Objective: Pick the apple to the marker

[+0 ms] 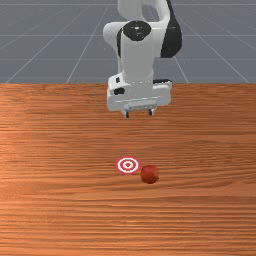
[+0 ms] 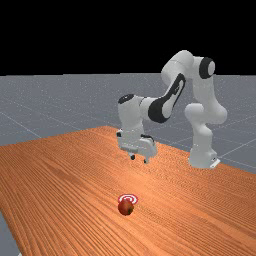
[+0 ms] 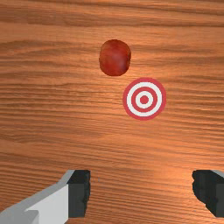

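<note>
My gripper hangs above the table in the front view, behind the apple and the marker, on the arm's side of both. In the far view the gripper is well above the wood. Wide apart, its two fingers have nothing between them in the wrist view, where the gripper is open. The red apple rests on the table, just to the front view's right of the flat red-and-white ringed marker and a little nearer that camera. From the far view, the apple partly covers the marker.
The orange-brown wooden table extends around the apple and marker on all sides. The arm's base stands at the far view's right, by the table's back edge.
</note>
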